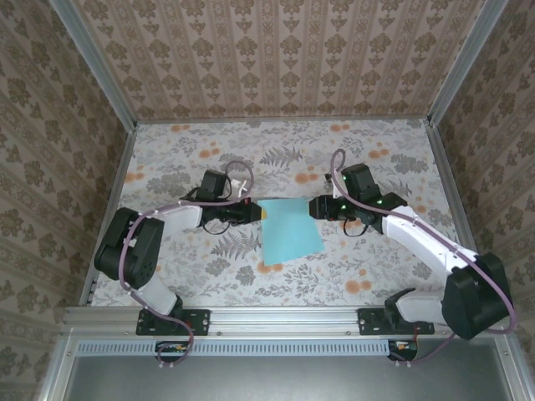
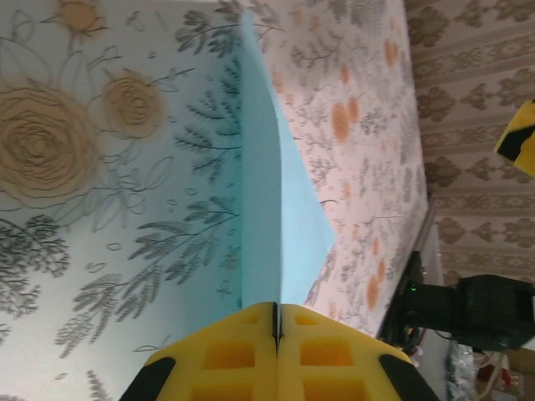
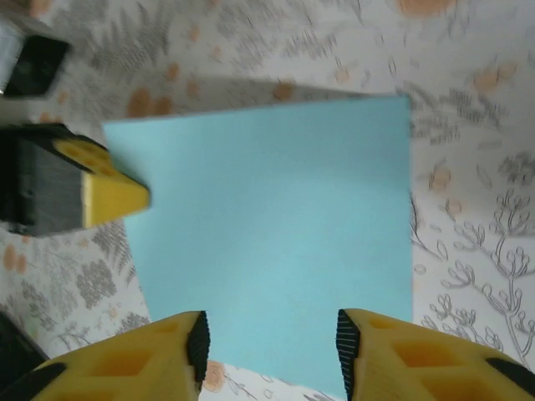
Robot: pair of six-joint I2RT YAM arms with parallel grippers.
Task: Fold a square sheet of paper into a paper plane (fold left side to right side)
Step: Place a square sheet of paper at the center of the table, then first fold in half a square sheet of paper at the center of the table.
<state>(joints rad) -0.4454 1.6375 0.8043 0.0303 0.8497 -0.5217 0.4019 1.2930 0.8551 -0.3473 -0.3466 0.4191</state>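
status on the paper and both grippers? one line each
Light turquoise-blue square sheet of paper: unfolded, one edge pinched.
Left gripper: shut on the sheet's edge.
Right gripper: open, fingers apart over the sheet's edge.

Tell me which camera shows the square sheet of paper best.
Right wrist: the square sheet of paper lies face-on and large, nearly all its outline visible. Top external shows it whole but small; left wrist sees it nearly edge-on.
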